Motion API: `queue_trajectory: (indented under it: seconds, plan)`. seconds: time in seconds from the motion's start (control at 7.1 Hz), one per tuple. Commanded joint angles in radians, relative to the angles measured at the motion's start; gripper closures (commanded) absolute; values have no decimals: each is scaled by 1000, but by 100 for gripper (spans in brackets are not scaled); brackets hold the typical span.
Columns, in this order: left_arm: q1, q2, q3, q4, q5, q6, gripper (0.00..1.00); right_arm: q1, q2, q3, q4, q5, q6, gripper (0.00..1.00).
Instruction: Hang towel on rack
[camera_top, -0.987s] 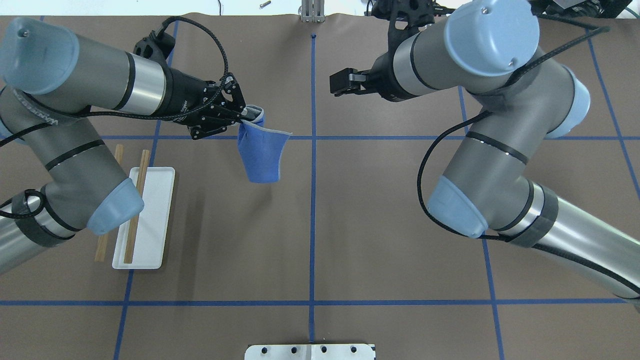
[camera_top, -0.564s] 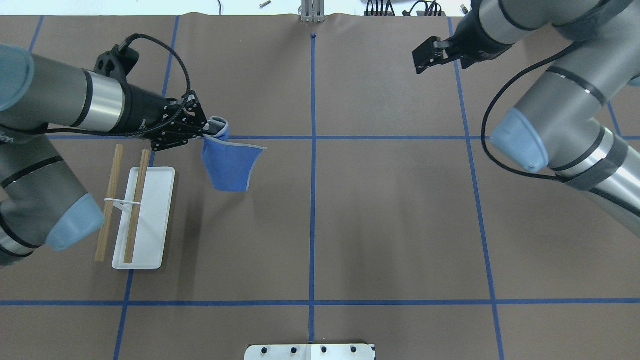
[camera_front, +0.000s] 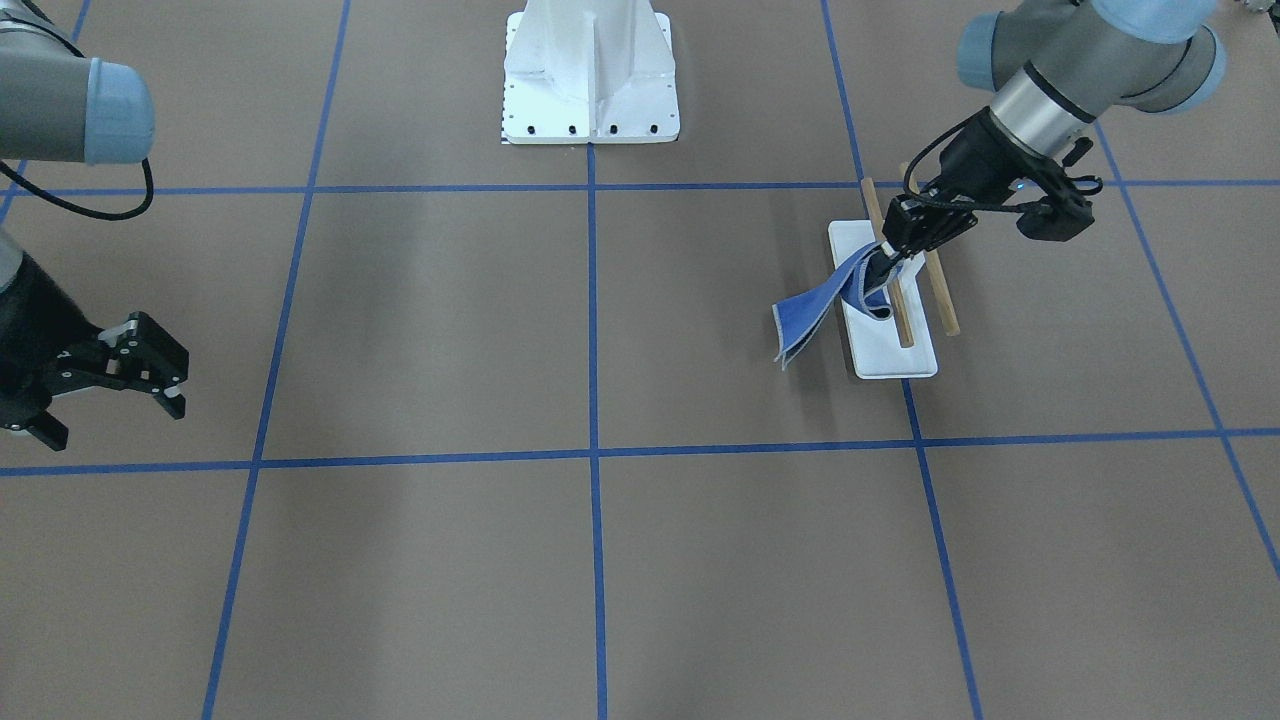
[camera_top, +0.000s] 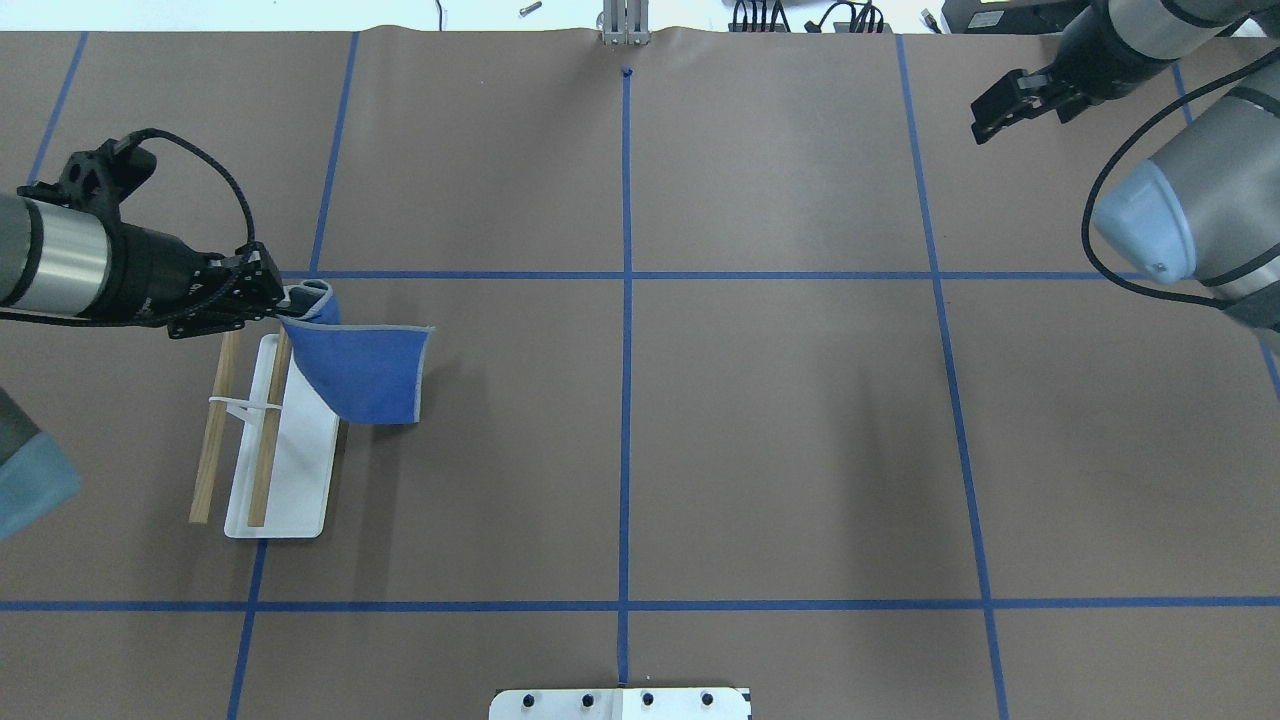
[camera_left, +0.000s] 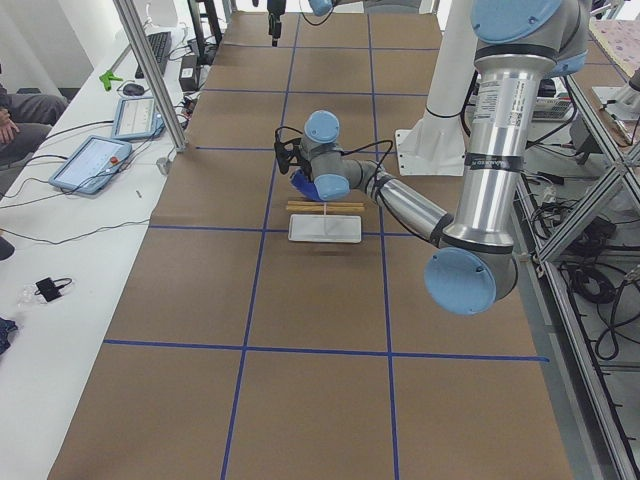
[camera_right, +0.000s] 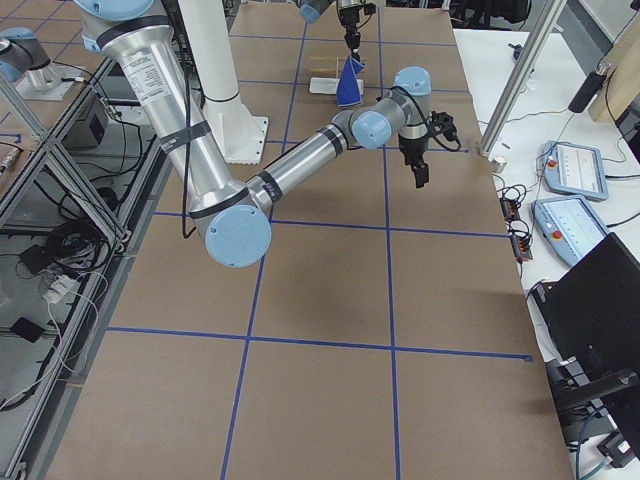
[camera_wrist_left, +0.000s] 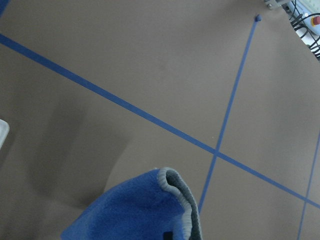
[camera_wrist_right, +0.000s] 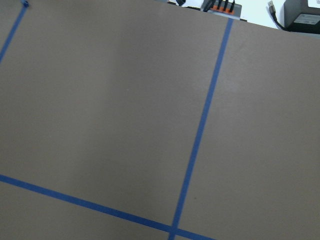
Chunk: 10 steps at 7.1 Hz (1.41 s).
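Watching the rack (camera_top: 290, 495) first, I see trouble. The towel (camera_top: 365, 375) hangs over the base's far end and out toward table centre, and it isn't across the dowels (camera_top: 212, 430). Lowering now, I reckon it'd slide off or snag and tip the rack. My left gripper (camera_top: 285, 300) is clamped on one bunched corner. The front view shows the cloth twisted and nearly edge-on, where overhead shows it as a broad sheet. Farthest off, my right gripper (camera_front: 115, 420) has its fingers apart and holds nothing.
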Motion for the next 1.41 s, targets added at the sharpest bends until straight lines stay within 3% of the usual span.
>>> queue_trajectory:
  seconds: [0.0,0.28,0.7,0.85,0.99,1.27]
  plan:
    - [-141,78,6,-33,-144,96,100,72,-95,-9,5,1,-175,0]
    - [-173,129,45,-33,-146,245,100,72,-100,-10,6,-3,-179,0]
    - [-179,128,90,-37,-143,266,100,72,-98,-15,8,-7,-178,0]
    - [-177,128,137,-84,-132,278,64,72,-100,-15,9,-8,-175,0]
    - [-179,131,206,-181,-129,337,3,72,-100,-15,8,-8,-175,0]
    - [-179,123,225,-198,-129,341,2,73,-106,-15,8,-5,-167,0]
